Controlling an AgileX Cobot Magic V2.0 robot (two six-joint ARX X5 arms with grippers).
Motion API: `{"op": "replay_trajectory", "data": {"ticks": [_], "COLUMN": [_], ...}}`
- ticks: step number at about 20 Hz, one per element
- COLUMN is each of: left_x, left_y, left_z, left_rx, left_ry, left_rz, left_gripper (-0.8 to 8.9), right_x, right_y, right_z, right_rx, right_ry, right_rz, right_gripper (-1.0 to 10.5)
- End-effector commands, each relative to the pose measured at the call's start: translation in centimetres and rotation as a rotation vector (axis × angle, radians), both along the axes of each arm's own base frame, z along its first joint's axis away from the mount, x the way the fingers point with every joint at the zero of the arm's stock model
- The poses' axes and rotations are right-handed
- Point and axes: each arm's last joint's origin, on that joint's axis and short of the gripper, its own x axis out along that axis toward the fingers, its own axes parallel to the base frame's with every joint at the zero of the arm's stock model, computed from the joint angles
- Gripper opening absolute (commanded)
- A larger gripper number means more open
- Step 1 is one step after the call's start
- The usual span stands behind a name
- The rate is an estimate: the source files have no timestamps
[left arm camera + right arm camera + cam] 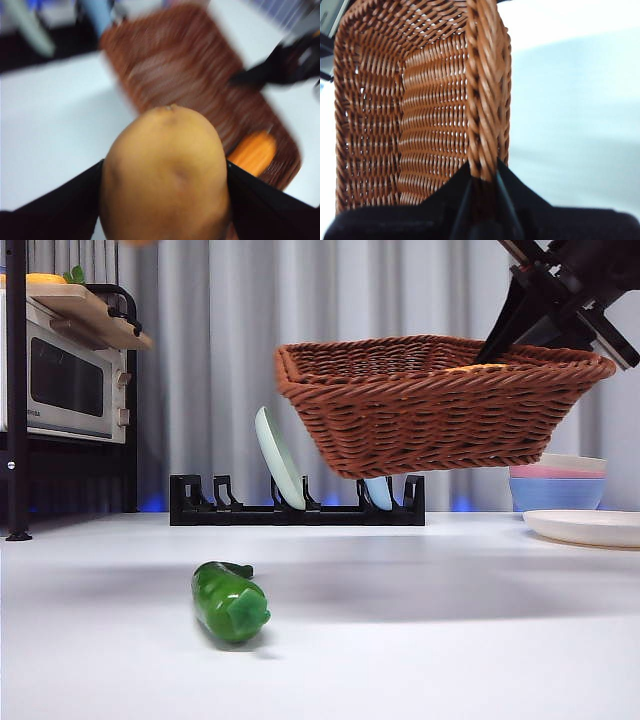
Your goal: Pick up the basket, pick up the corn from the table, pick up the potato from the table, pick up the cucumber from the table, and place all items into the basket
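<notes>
My right gripper [497, 345] holds the brown wicker basket [430, 420] up in the air above the table [450, 640]. In the right wrist view the right gripper [482, 172] is shut on the braided rim of the basket [430, 125]. The left gripper [165, 170] is shut on the tan potato [167, 175], which hangs beside and above the basket [170, 65]. The orange corn [254, 152] lies inside the basket near one end. The green cucumber [230, 602] lies on the table at the front left, apart from both grippers.
A black dish rack [200, 508] with a pale green plate [278, 460] stands behind the basket. Stacked bowls [558, 485] and a white plate [590, 527] sit at the right. A microwave [65, 380] on a dark shelf stands at the left.
</notes>
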Motion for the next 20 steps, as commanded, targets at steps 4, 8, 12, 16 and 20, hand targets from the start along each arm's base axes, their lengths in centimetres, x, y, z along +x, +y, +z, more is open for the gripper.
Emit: {"op": "replay_trajectory", "data": {"ticks": [4, 8, 12, 16, 20], "left_x": [2.6, 4.3, 5.1, 5.0, 5.0], "left_y": [-4.8, -8.7, -11.1, -11.4, -11.4], "left_z": [-1.2, -5.1, -8.7, -9.5, -9.5], "left_rx": [-0.093, 0.001, 0.125, 0.193, 0.195], "left_ry": [-0.048, 0.062, 0.144, 0.145, 0.147], "left_rz": [-0.084, -0.144, -0.133, -0.132, -0.134], "left_gripper": [-0.08, -0.08, -0.08, 2.63, 4.81], "right_x": [-0.4, -0.6, -0.7, -0.8, -0.8], "right_y": [1.7, 2.4, 2.5, 2.5, 2.5], "right_z": [0.1, 0.1, 0.1, 0.0, 0.0], "right_rx": [0.013, 0.011, 0.011, 0.008, 0.008], "right_ry": [-0.014, -0.014, -0.014, 0.000, 0.002], "right_rz": [0.063, 0.086, 0.090, 0.090, 0.091], "right_gripper": [-0.2, -0.2, -0.2, -0.2, -0.2]}}
